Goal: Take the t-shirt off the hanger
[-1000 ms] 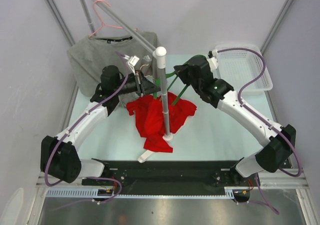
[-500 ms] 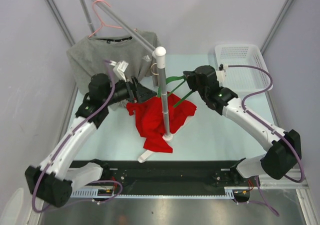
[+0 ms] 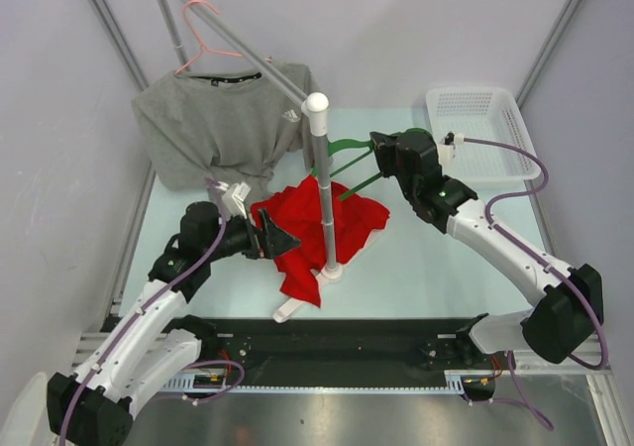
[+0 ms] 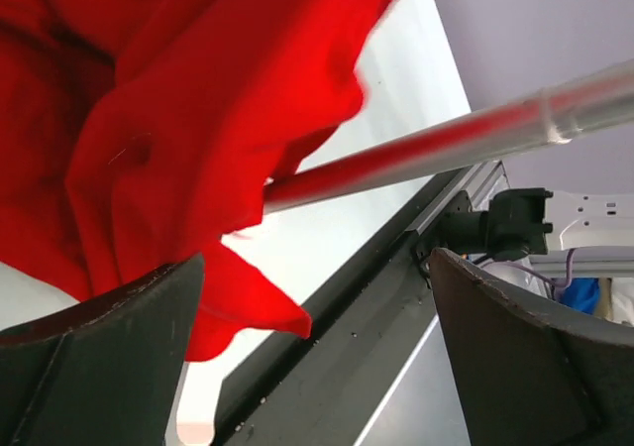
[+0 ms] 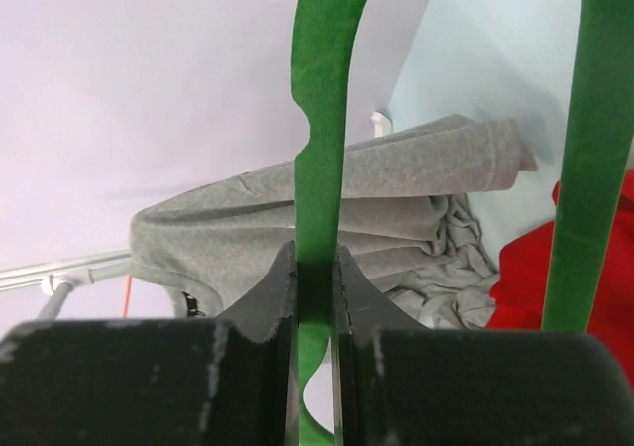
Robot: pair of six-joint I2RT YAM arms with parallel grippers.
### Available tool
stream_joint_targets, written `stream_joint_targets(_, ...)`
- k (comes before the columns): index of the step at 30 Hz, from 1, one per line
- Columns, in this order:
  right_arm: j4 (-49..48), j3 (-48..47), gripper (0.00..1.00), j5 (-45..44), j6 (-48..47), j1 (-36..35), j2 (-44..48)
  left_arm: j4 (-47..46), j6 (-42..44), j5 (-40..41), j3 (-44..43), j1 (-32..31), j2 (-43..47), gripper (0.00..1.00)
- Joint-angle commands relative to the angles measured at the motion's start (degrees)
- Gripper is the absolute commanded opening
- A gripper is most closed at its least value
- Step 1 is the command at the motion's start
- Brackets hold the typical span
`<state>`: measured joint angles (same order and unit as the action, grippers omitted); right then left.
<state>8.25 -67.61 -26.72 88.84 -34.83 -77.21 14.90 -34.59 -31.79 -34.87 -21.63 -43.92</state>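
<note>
From above, the red t-shirt (image 3: 307, 218) lies crumpled on the table (image 3: 436, 258) near its middle, heaped around the foot of an upright white pole (image 3: 323, 188). The heap is widest across its far part. From there a narrower tail runs toward the table's near edge, so its long axis goes roughly far to near. The left fingers (image 3: 282, 238) hover well above the table, just beside the heap's left side, pointing right at it. The right fingers (image 3: 377, 149) hold the green hanger (image 3: 347, 149) above the shirt's far right part. The hanger's length runs from those fingers leftward to the pole. Its lower arm ends at the red cloth, but I cannot tell whether it is inside the cloth. A grey t-shirt (image 3: 213, 119) hangs on a pink hanger (image 3: 203, 35) at the far left corner, and a white basket (image 3: 471, 93) stands at the far right corner.

In the left wrist view, the left fingers (image 4: 99, 357) are spread wide with nothing between them. The red t-shirt (image 4: 198, 99) fills the upper left, and the pole (image 4: 446, 144) crosses behind its hem.

In the right wrist view, the right fingers (image 5: 263, 307) are pressed onto a flat bar of the green hanger (image 5: 317, 119), pinching it. The bar stands upright in the picture, with a second green bar at the right. Beyond them lie the grey t-shirt (image 5: 396, 198) and an edge of the red t-shirt (image 5: 525, 268).
</note>
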Motion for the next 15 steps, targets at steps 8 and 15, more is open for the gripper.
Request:
stream_joint_targets(8, -2.01, -3.31, 0.0, -4.31, 3.27, 0.29, 3.73, -5.14, -8.04, 1.82, 5.25, -0.61, 3.32, 0.96)
stream_joint_targets(15, -3.5, -2.88, 0.0, -0.01, 2.83, 3.27, 3.56, 5.57, -2.68, 11.9, -0.89, -0.61, 7.36, 0.92)
